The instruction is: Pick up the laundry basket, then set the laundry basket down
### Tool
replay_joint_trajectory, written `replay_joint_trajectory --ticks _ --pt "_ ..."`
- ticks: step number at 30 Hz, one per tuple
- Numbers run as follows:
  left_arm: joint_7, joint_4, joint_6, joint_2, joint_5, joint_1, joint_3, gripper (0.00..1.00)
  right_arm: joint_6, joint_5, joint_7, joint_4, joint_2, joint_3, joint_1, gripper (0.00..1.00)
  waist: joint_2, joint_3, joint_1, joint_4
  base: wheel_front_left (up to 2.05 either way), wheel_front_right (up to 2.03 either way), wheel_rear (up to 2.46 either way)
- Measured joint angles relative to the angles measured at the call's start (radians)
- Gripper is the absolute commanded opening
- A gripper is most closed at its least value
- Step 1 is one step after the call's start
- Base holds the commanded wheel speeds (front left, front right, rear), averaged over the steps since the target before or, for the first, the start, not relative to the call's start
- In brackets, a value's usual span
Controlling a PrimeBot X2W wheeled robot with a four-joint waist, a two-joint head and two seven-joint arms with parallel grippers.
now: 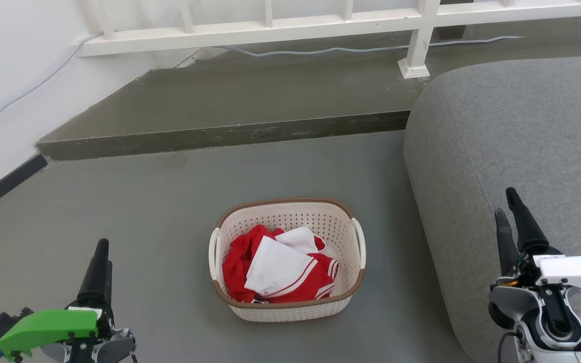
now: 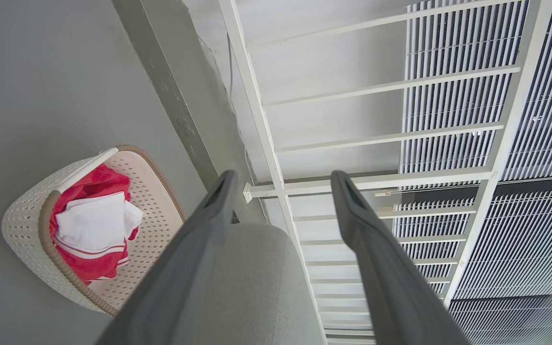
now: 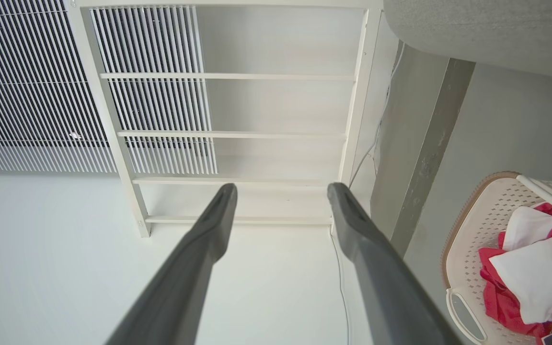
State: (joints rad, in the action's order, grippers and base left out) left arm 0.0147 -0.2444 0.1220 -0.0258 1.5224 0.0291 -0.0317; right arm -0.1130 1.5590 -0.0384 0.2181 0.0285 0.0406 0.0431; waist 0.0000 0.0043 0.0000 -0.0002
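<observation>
Pointing up the head view from its two lower corners, both arms are held low and well apart. The left tool (image 1: 103,252) sits at the lower left above a green cover (image 1: 48,327). Its two dark fingers overlap in the head view, but the left wrist view shows them spread wide with nothing between them. The right tool (image 1: 505,203) rises at the lower right above a white wrist casing (image 1: 573,267), seen against a grey sofa (image 1: 512,131). Its two fingers also stand wide apart in the right wrist view and grip nothing. Neither tool touches the basket.

One laundry basket (image 1: 295,313) stands upright on the grey floor (image 1: 144,212), between the two tools and ahead of them, near the sofa's front. It is cream-white with small holes and a brown rim. It has two white loop handles, a left handle (image 1: 213,252) and a right handle (image 1: 360,242), one on each short side. Inside lies a heap of red and white cloth (image 1: 275,269); I cannot tell how many pieces. Beyond the basket one low step (image 1: 220,136) crosses the floor, with one white railing (image 1: 270,25) behind it and a thin cable (image 1: 321,50) along its base.
</observation>
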Motion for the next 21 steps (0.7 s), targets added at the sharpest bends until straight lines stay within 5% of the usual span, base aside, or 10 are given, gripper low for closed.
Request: replay_joint_trajectory --ticks 21 --pt "-0.082 0.037 0.000 -0.050 -0.281 0.013 0.063 1.00 -0.001 -0.242 0.092 -0.061 0.085 -0.150 0.032 1.00 0.0000 0.005 0.0000 0.000 0.00 0.00 0.00"
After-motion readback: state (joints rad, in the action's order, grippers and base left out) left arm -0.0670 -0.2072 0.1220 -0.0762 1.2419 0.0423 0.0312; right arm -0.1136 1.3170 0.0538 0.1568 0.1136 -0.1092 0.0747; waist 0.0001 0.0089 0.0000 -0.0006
